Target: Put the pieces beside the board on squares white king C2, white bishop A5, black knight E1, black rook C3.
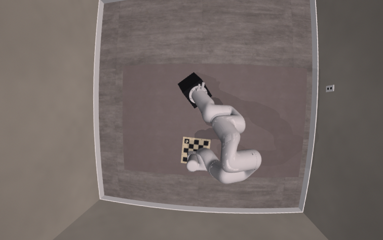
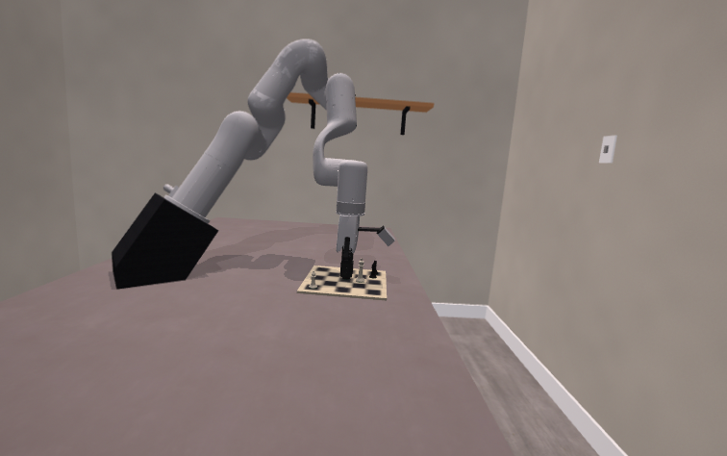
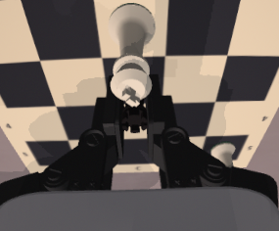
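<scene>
The chessboard (image 2: 343,281) lies on the table; in the overhead view (image 1: 195,149) my arm covers part of it. My gripper (image 2: 346,262) reaches straight down, low over the middle of the board, and is shut on a dark piece, the black rook (image 3: 135,116). I cannot tell whether its base touches the board. The white king (image 3: 131,49) stands upright one square ahead of my fingers; it also shows in the side view (image 2: 361,270). The white bishop (image 2: 313,279) stands at the board's near left edge. The black knight (image 2: 373,268) stands at the right edge.
The arm's black base (image 2: 160,249) stands on the table left of the board. The table's right edge (image 2: 412,283) runs close by the board. A wooden shelf (image 2: 366,103) hangs on the back wall.
</scene>
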Controlling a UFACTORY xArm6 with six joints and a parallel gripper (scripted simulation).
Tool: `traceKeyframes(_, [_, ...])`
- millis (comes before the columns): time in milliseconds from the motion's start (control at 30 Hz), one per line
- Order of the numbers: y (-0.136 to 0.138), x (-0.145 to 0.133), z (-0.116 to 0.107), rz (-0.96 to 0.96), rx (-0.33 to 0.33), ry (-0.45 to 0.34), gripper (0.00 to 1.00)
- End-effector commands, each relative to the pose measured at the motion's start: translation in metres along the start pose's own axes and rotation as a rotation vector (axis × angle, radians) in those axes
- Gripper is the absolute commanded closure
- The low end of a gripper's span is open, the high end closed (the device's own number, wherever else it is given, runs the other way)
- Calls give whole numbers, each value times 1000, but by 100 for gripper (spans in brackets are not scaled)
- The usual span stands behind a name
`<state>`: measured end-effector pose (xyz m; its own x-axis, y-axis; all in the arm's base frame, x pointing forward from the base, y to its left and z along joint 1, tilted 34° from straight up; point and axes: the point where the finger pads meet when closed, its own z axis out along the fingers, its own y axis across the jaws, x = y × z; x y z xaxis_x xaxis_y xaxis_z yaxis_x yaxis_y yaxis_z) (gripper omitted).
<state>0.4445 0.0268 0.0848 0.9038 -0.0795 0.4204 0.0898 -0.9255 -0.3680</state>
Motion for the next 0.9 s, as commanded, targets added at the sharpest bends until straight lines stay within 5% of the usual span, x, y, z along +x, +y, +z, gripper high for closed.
traceKeyframes(0, [0, 1, 0, 0, 0, 2, 100])
traceKeyframes(867, [0, 1, 3, 0, 0, 2, 100])
